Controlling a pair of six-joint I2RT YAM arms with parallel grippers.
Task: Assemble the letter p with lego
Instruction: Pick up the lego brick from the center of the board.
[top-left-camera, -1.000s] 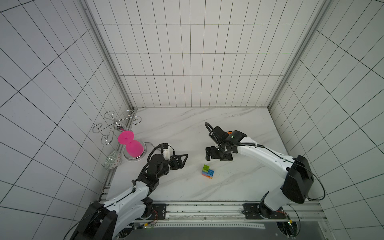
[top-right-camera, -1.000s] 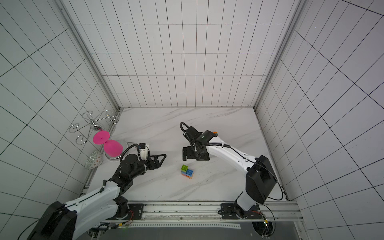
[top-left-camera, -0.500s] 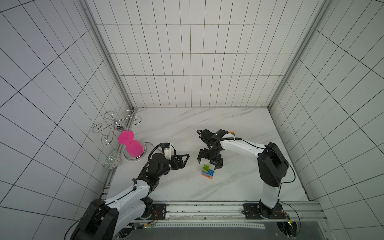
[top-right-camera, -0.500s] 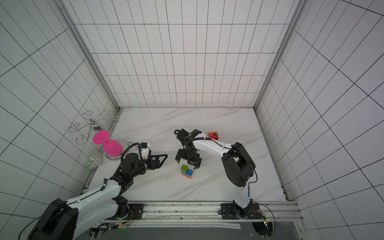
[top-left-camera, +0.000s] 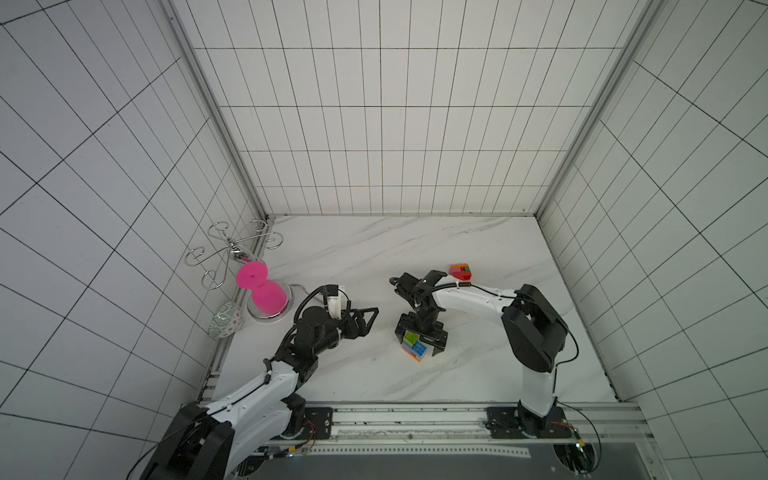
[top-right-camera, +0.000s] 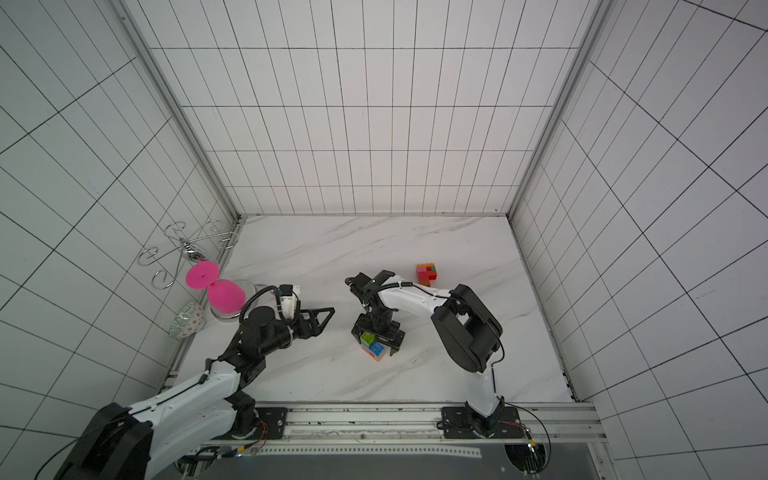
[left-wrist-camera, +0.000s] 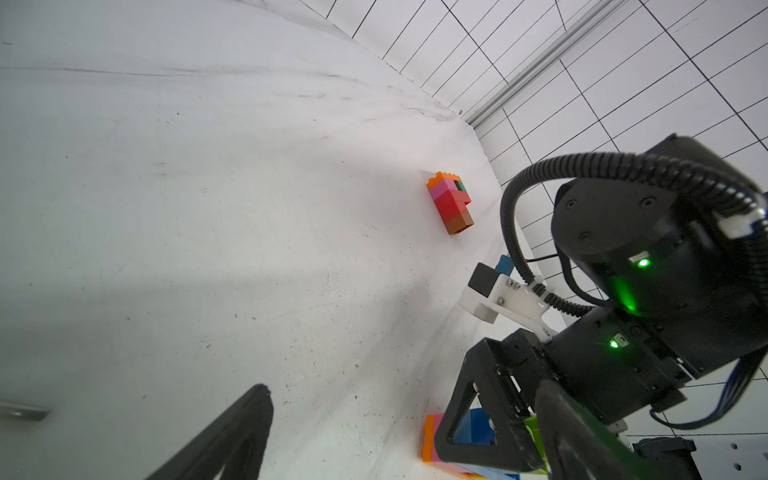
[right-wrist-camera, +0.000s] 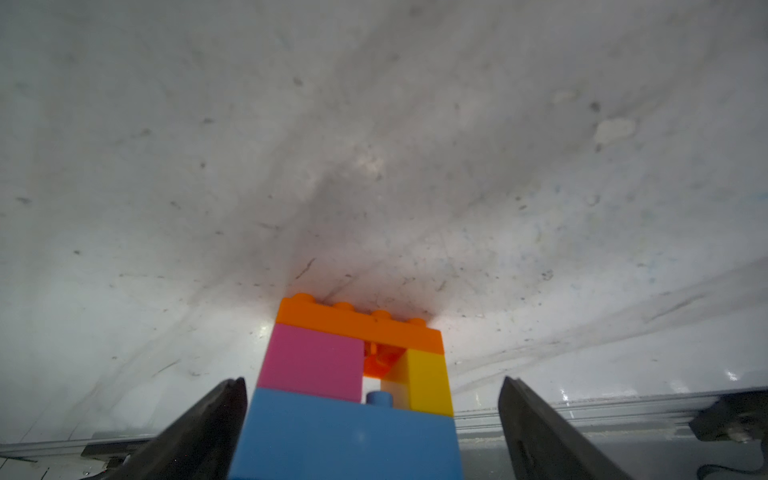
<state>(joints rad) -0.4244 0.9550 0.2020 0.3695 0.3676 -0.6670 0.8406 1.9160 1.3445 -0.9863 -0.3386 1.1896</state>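
Left gripper (top-left-camera: 371, 322), right gripper (top-left-camera: 419, 343): jaws wide

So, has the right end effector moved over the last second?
Yes. The right end effector came forward toward the rail, and now straddles the lego stack.

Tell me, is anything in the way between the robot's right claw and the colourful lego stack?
No, nothing visible. The right gripper hangs right over the lego stack, jaws open on either side of it, with only bare table around.
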